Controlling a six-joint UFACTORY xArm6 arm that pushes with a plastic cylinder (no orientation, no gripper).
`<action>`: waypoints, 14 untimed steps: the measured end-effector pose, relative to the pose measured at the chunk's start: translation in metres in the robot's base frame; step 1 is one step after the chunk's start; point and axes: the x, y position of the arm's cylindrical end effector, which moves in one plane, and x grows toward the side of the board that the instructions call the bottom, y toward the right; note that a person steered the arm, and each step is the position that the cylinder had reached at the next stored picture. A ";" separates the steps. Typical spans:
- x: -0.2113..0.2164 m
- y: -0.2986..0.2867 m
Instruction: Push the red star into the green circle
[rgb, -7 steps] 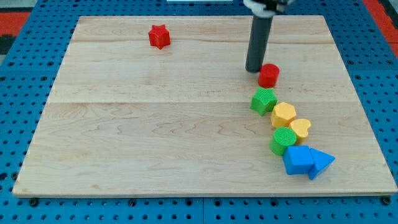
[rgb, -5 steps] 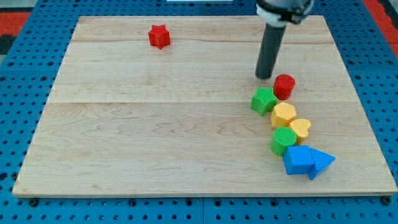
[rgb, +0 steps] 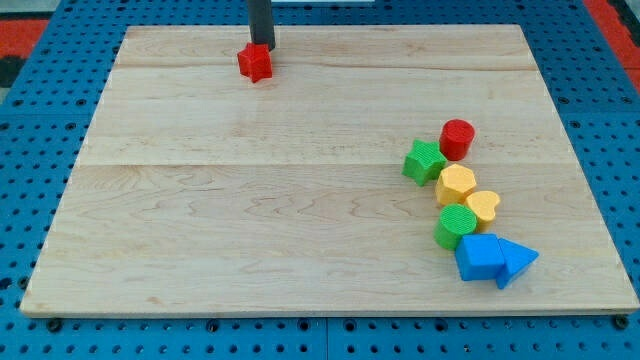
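The red star (rgb: 256, 63) lies near the view's top left of the wooden board (rgb: 250, 200). My tip (rgb: 261, 46) stands right behind it, at its top edge, touching or nearly touching it. The green circle (rgb: 456, 226) is far off at the view's lower right, in a cluster of blocks. My gripper is present.
The cluster at the right holds a red cylinder (rgb: 457, 138), a green star (rgb: 425, 161), a yellow hexagon (rgb: 456, 185), a yellow heart (rgb: 483, 208), a blue cube (rgb: 480, 256) and a blue triangle (rgb: 516, 260). Blue pegboard surrounds the board.
My tip has left the red cylinder, which it had nudged to the right and down, and crossed to the view's top left, behind the red star. The star has barely shifted.
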 end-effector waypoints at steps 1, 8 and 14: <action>0.008 -0.036; 0.121 0.085; 0.207 0.075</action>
